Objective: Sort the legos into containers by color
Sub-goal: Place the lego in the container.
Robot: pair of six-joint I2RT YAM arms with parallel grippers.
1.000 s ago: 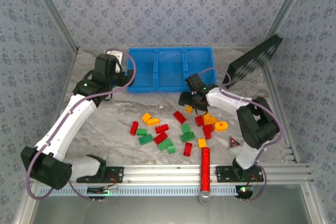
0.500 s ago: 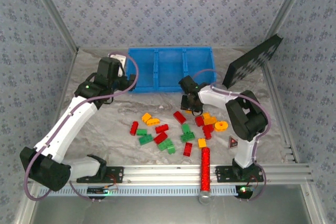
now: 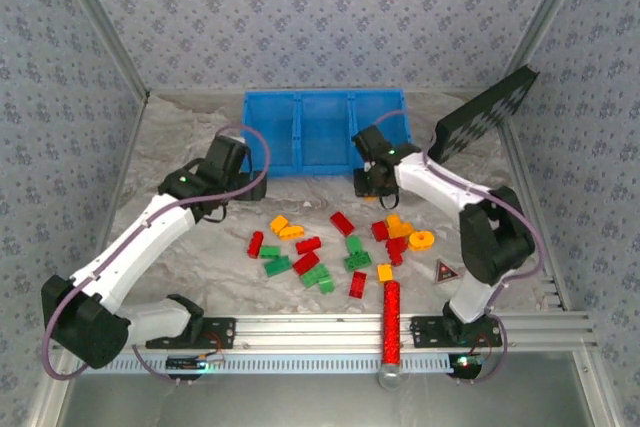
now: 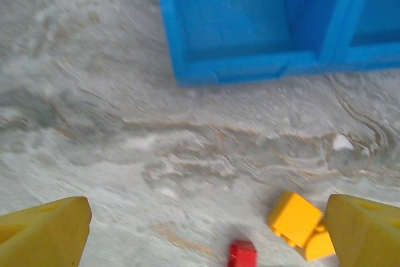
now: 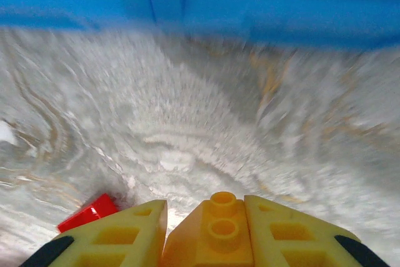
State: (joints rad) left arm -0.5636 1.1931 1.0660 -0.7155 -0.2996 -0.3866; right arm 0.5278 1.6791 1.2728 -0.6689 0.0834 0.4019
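- Gripping an orange brick (image 5: 222,236), the right gripper (image 5: 205,214) has its jaws closed on the brick's flat sides, studs up. The blue bin (image 5: 281,10) is near, at twelve o'clock.
- Left gripper (image 4: 203,229): jaws wide apart, nothing between them, with another orange piece (image 4: 294,218) just beside its right finger.
- Remaining legos (image 3: 308,244): scattered on the table at six o'clock of the bin.
- Handling (a judgement): light, rigid, smooth plastic. Flat opposite sides should give the surest hold, while studs and rounded edges would likely slip.
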